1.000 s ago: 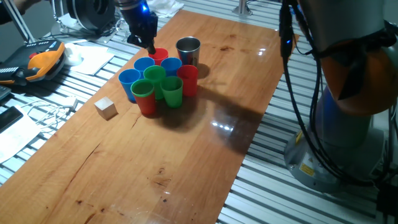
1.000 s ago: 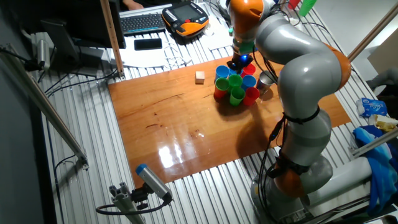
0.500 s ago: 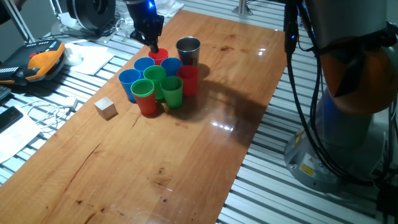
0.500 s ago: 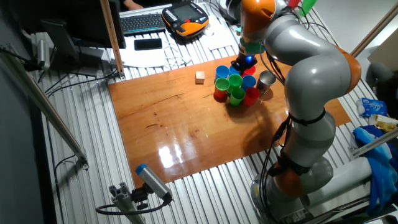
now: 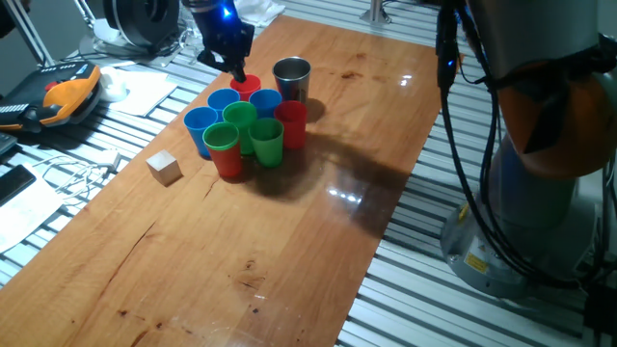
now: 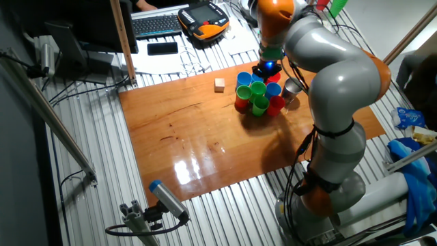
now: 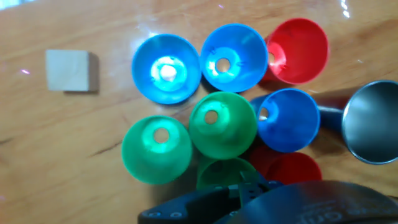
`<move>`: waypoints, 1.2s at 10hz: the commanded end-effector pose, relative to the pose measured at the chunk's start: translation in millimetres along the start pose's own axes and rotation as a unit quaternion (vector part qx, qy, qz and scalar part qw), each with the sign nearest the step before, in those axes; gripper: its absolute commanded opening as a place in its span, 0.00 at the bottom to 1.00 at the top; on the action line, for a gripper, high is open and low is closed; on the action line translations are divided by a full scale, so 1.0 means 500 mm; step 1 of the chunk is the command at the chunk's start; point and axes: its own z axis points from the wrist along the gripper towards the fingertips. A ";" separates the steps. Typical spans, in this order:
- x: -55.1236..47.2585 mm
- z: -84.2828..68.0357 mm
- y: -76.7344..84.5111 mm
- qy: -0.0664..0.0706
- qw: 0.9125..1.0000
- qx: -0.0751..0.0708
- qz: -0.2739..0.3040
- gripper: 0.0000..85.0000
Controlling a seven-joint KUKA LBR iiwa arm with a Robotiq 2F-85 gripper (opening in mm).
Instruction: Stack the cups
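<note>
Several plastic cups stand in a tight cluster on the wooden table. There are blue cups, green cups and red cups; one green cup sits in a red one. A steel cup stands just behind them. My gripper hangs just above the rear red cup, fingers together and holding nothing I can see. In the hand view the cluster is seen from above: blue, green, red, steel. The gripper shows as a dark shape at the bottom edge. It also shows in the other fixed view.
A small wooden cube lies left of the cluster and also shows in the hand view. An orange pendant, cables and papers lie beyond the table's left edge. The arm's base stands to the right.
The gripper shifted slightly to the right and then a little back, staying above the rear red cup. The cups and the cube have not moved.
</note>
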 end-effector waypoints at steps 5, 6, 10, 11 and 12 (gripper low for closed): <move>0.010 0.065 -0.028 -0.011 1.000 0.013 0.003 0.40; 0.014 0.086 -0.039 -0.017 1.000 0.011 -0.001 0.40; 0.047 0.160 -0.057 -0.050 0.999 0.008 -0.007 0.40; 0.054 0.172 -0.059 -0.056 0.998 0.012 -0.008 0.40; 0.059 0.181 -0.064 -0.056 0.998 0.012 -0.009 0.40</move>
